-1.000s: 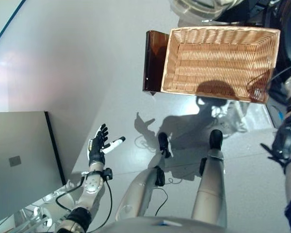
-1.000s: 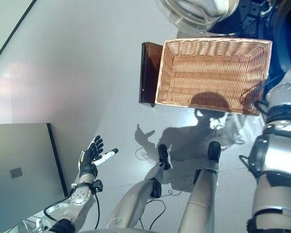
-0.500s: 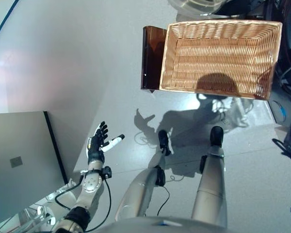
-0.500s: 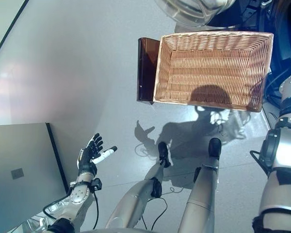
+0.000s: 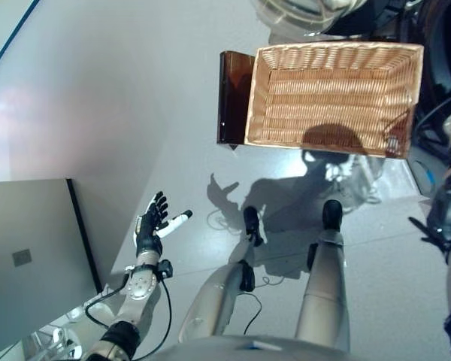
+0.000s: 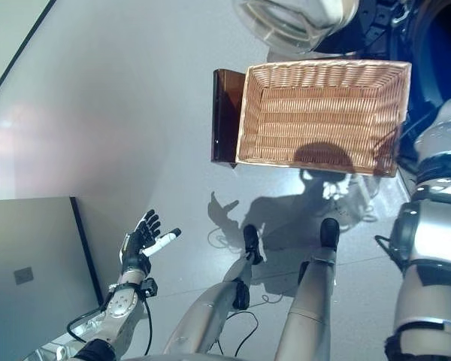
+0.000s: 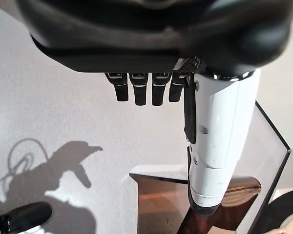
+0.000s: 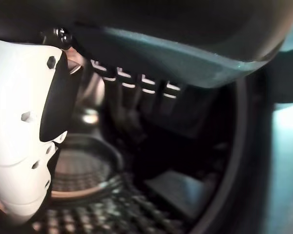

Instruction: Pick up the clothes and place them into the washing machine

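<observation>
Our right hand now reaches inside the washing machine drum, fingers straight and holding nothing; dark clothes seem to lie just past them. Since a moment ago our view has shifted and our right hand has opened. Our left hand hangs open, far from the empty basket.

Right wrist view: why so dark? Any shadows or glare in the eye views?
Right wrist view: the right hand is inside the washing machine drum, where little light reaches. Left eye view: a shadow covers the basket at its near edge; pale glare on the floor at left.
</observation>
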You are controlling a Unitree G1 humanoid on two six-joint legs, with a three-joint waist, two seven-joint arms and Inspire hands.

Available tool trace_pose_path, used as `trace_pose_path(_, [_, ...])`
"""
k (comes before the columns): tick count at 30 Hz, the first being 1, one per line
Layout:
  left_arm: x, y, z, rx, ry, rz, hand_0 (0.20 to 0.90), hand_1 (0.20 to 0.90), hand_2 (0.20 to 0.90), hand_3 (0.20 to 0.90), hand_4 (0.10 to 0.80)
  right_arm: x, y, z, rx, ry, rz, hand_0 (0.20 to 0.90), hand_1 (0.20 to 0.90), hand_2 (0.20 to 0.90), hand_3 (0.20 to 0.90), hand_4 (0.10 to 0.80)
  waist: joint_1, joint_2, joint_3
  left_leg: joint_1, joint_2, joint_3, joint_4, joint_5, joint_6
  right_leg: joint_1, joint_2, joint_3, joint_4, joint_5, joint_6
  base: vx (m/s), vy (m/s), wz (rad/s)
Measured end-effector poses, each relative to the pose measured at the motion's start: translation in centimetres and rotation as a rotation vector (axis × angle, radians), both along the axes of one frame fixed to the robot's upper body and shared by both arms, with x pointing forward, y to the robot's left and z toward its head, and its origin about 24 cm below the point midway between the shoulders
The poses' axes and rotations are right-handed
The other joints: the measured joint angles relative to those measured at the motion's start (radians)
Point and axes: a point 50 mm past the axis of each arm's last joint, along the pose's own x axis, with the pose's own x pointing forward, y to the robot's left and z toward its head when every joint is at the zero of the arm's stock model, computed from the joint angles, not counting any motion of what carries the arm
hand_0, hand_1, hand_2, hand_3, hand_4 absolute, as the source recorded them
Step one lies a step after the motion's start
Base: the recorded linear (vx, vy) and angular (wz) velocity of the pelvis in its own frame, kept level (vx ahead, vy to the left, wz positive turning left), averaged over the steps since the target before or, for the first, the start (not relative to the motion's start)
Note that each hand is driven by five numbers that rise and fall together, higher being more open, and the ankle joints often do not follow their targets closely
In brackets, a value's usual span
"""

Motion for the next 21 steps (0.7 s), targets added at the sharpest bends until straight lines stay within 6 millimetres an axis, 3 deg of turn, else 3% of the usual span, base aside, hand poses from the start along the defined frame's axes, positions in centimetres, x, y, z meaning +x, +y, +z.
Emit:
trace_pose_path(6, [-0.1, 0.0, -0.3, -0.008, 0.014, 0.003, 0.9, 0.9, 0.9, 0.9, 0.8, 1.8, 3.2, -5.9, 0.071, 0.124, 0.097, 0.9, 0.9, 0.9, 0.9, 0.8, -0.003, -0.003, 0.002, 0.017, 0.001, -0.003, 0.002, 0.0, -0.002, 0.021, 0.0, -0.001, -0.007, -0.001, 0.008, -0.01, 0.002, 0.0])
trace_pose_path(7, [-0.2, 0.1, -0.4, -0.005, 0.023, 0.007, 0.9, 0.9, 0.9, 0.9, 0.8, 2.2, 4.3, -7.8, 0.093, 0.17, 0.129, 0.9, 0.9, 0.9, 0.9, 0.8, 0.0, -0.003, 0.002, 0.021, 0.001, -0.005, 0.005, 0.0, -0.002, 0.027, 0.001, -0.001, -0.006, -0.001, 0.008, 0.0, 0.0, 0.0])
trace_pose_path(12, [-0.2, 0.1, -0.6, -0.004, 0.03, 0.01, 0.9, 0.9, 0.9, 0.9, 0.8, 2.4, 6.8, -11.7, 0.119, 0.233, 0.215, 0.9, 0.9, 0.9, 0.9, 0.8, -0.004, -0.004, 0.003, 0.028, 0.004, -0.018, 0.007, 0.0, -0.004, 0.047, -0.002, -0.017, -0.014, 0.001, 0.006, 0.011, 0.006, 0.05])
trace_pose_path(15, [-0.2, 0.2, -1.4, -0.003, 0.076, 0.034, 0.9, 0.9, 0.9, 0.9, 0.8, 1.6, 9.9, -16.3, 0.109, 0.291, 0.325, 0.9, 0.9, 0.9, 0.9, 0.8, -0.036, -0.032, 0.024, 0.098, 0.021, -0.032, 0.007, -0.008, -0.012, 0.146, 0.006, -0.045, -0.049, 0.008, -0.004, 0.022, 0.001, 0.01])
trace_pose_path(18, [-0.5, 0.6, -1.9, 0.002, 0.104, 0.052, 0.9, 0.9, 0.9, 0.9, 0.8, 0.4, 12.6, -19.2, 0.066, 0.333, 0.417, 0.9, 0.9, 0.9, 0.9, 0.8, -0.064, -0.074, 0.028, 0.142, 0.03, -0.04, 0.006, -0.021, -0.016, 0.205, 0.01, -0.057, -0.078, 0.003, 0.001, 0.052, -0.013, -0.02])
trace_pose_path(21, [-0.7, 0.7, -2.5, 0.004, 0.146, 0.064, 0.9, 0.9, 0.9, 0.9, 0.8, -1.3, 13.1, -21.4, 0.024, 0.372, 0.457, 0.9, 0.9, 0.9, 0.9, 0.8, -0.089, -0.101, 0.034, 0.182, 0.04, -0.049, 0.003, -0.024, -0.018, 0.27, 0.019, -0.076, -0.113, 0.016, -0.002, 0.074, -0.036, 0.01])
